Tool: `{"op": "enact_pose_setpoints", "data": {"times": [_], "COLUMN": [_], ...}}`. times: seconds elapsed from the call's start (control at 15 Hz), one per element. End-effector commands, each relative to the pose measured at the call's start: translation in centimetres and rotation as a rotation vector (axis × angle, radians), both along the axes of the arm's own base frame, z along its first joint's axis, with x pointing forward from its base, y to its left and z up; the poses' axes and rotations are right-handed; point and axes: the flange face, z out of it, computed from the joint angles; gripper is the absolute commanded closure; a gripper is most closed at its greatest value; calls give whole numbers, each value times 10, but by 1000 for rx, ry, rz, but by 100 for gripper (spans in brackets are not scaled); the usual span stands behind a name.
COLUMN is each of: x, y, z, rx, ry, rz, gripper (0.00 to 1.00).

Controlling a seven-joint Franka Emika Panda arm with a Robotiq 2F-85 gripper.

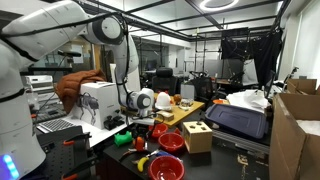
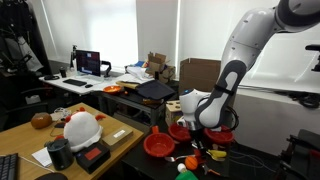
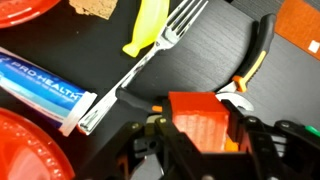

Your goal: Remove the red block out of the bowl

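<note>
Arm (image 2: 250, 40): thick rounded links, smooth white shell, same in both exterior views. Joint bands (image 1: 101, 28): dark, ring-shaped, between white links. Lower link (image 1: 14, 140): white, bulky, with small blue light (image 1: 9, 164) glowing on it. Wrist end (image 2: 190, 103): white rounded housing with dark patches. Pincer (image 3: 200, 140): black, matte, angular fingers (image 3: 150, 150) in wrist view; finer details blurred.
</note>
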Motion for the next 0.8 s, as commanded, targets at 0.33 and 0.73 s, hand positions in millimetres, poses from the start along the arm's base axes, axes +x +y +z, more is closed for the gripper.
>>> {"op": "enact_pose_setpoints", "data": {"times": [0.33, 0.73], "x": [6, 12], "y": [3, 6], "z": [14, 30], "rx": [-19, -19], "ry": [-39, -76], "rz": [9, -16], "gripper": [24, 0]}}
